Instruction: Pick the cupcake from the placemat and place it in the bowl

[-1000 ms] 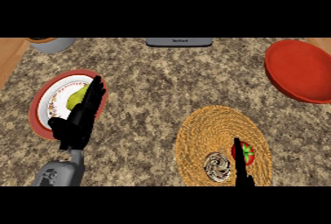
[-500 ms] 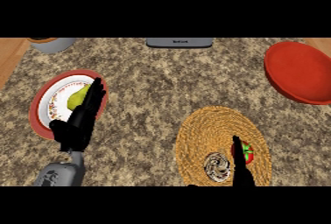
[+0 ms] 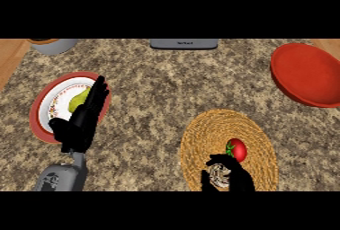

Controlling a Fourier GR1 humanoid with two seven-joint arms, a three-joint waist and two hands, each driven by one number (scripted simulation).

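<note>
The cupcake (image 3: 217,175), pale with a dark swirl, sits on the round woven placemat (image 3: 199,139) near the view's lower edge. My right hand (image 3: 239,179) comes up from the bottom and curls round the cupcake, hiding part of it. The red bowl (image 3: 306,74) stands at the far right, well away from that hand. My left hand (image 3: 83,119) rests open at the left, fingers up, over the rim of a plate.
A red tomato (image 3: 236,150) lies on the placemat just above the cupcake. A red-rimmed plate (image 3: 46,105) holds a green fruit (image 3: 78,98) at the left. A grey pot (image 3: 53,45) and a grey appliance (image 3: 184,43) stand along the far edge.
My right hand has dropped lower and its straight fingers have curled round the cupcake, uncovering the tomato. The left hand has not moved.
</note>
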